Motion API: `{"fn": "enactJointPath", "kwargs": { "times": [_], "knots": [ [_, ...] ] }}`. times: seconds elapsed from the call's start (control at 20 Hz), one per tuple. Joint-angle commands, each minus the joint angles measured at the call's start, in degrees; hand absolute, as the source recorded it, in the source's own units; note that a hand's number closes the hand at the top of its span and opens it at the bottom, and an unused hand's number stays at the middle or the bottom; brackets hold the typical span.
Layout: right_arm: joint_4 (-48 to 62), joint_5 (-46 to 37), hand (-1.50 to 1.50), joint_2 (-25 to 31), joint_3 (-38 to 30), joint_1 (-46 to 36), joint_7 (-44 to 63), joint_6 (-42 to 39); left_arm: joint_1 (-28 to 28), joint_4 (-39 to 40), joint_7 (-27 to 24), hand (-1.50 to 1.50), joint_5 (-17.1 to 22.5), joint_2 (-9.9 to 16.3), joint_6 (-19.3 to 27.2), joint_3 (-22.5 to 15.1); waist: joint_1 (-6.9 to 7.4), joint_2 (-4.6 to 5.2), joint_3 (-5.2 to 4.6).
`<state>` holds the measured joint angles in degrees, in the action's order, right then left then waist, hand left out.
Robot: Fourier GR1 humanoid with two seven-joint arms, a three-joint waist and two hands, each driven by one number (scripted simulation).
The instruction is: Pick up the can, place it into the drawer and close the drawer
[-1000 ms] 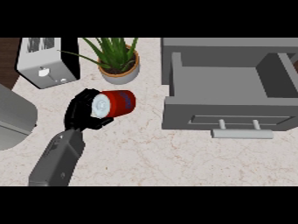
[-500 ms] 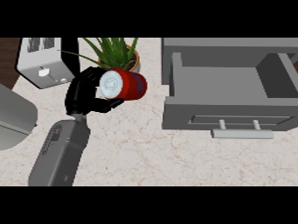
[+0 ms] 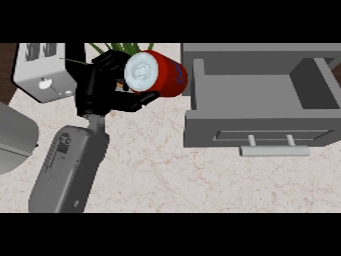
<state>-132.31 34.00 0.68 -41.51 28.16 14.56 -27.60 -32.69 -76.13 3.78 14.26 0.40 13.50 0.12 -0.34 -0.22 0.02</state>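
A red can (image 3: 158, 75) with a white top is held above the counter, tilted so its top faces me, in my left hand (image 3: 103, 90). The fingers are curled round the can's left side. The can hangs just left of the open grey drawer (image 3: 258, 134), close to its left wall. The drawer is pulled out, its inside is bare, and a bar handle (image 3: 275, 150) sits on its front. My right hand does not show.
A white toaster (image 3: 44, 72) stands at the back left. A potted plant (image 3: 121, 48) is mostly hidden behind the can and hand. A grey rounded object (image 3: 2, 135) lies at the left edge. Marble counter (image 3: 202, 180) spreads in front.
My left hand has risen with the can and carried it to the right, from beside the plant pot to next to the drawer's left wall.
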Motion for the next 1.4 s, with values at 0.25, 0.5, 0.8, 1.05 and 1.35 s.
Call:
{"fn": "enactJointPath", "kwargs": {
  "times": [0.25,0.5,0.8,1.05,1.35],
  "knots": [
    [3.6,-5.4,-1.50,-0.7,2.6,-1.5,-4.6,-0.8,-8.6,-6.5,11.7,1.50,-2.8,-0.4,11.3,-5.5,-0.10,0.07,0.03],
    [-0.9,-0.6,-1.50,-0.6,2.1,0.5,0.1,0.4,-16.3,2.8,9.3,1.50,0.5,-0.4,15.8,-7.9,-0.71,0.17,-0.01],
    [1.8,0.0,-1.50,2.3,0.6,-3.3,2.1,1.4,-25.1,13.5,4.6,1.50,3.6,-0.4,18.7,-9.8,-1.07,0.33,-0.01],
    [3.4,-4.9,-1.50,0.5,2.5,-6.1,0.4,1.8,-31.3,19.9,3.1,1.50,6.2,-0.4,19.0,-10.3,-0.92,0.41,0.00],
    [3.1,-0.2,-1.50,3.0,0.8,-5.0,1.8,1.1,-37.2,27.1,0.4,1.50,13.1,-0.4,22.3,-14.3,-1.76,0.49,0.00]
  ]
}}
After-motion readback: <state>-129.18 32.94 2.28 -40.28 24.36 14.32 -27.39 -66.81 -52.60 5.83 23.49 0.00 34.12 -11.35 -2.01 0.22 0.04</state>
